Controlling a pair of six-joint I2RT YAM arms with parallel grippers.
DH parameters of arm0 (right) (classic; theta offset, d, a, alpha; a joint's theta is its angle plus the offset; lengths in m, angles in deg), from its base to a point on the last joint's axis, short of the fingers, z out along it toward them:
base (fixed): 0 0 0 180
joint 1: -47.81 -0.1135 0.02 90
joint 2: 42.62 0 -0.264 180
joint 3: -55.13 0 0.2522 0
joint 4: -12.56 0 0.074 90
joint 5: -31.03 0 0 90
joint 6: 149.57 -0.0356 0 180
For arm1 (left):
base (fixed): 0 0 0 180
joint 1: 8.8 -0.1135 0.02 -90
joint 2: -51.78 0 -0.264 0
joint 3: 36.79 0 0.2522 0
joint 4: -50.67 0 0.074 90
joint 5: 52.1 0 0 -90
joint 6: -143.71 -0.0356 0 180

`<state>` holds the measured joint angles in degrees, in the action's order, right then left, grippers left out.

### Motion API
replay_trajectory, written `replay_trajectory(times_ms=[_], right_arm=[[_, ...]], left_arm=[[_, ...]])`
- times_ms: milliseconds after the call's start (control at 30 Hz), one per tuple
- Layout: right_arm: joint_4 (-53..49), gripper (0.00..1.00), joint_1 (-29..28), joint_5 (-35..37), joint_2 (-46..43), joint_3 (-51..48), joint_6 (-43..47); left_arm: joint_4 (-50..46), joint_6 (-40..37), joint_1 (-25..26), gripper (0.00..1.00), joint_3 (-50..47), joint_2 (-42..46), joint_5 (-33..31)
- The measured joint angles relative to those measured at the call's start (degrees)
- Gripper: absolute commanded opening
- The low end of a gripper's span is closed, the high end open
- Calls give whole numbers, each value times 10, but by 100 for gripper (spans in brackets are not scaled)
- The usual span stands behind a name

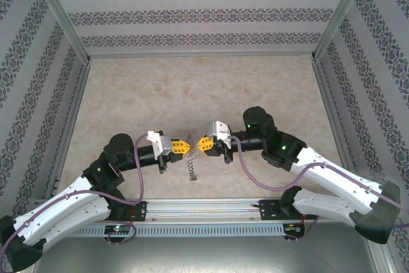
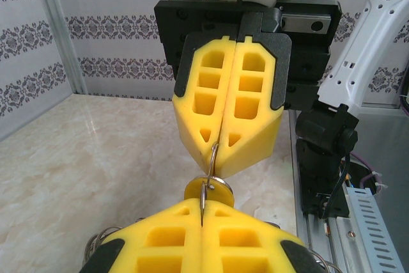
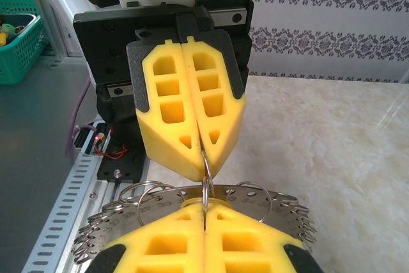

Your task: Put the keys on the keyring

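Top external view: the left pincer (image 1: pixel 185 147) and the right pincer (image 1: pixel 200 145) meet tip to tip above the near middle of the beige marbled desk (image 1: pixel 192 87). The flat grey metal keyring fringed with small wire loops (image 1: pixel 192 167) hangs edge-on below the narrow gap between them.

In the left wrist view, the left pincer (image 2: pixel 203 208) has its blocky yellow fingers pressed pad to pad, with no gap. The tiny yellow-orange round key piece (image 2: pixel 220 190) pokes out just past its tips. A thin silver wire loop (image 2: pixel 211 161) crosses the front of the key and runs up into the seam of the right pincer (image 2: pixel 220 150), whose fingers are also pressed together. Whether the left pincer grips the key itself or only the wire cannot be told. More silver loops peek out beside and below the left fingers.

In the right wrist view, the keyring (image 3: pixel 137 212) spreads as a dull grey, smooth flat band just beyond the right pincer (image 3: pixel 204 214), partly hidden under its fingers. Its rim bristles with thin round wire rings. The wire loop (image 3: pixel 206 180) stands upright between the right pincer's closed seam and that of the left pincer (image 3: pixel 203 156). The fingers are smooth, solid and yellow, with moulded square and triangular pockets, backed by black plastic plates.
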<state>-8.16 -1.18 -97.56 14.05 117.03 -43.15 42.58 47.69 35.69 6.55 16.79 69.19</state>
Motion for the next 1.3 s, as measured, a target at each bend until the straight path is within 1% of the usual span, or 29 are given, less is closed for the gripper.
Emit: replay_trajectory(times_ms=[1300], right_arm=[[18, 0, 0, 12, -10, -16, -13]], left_arm=[[0, 0, 0, 0, 0, 0, 0]])
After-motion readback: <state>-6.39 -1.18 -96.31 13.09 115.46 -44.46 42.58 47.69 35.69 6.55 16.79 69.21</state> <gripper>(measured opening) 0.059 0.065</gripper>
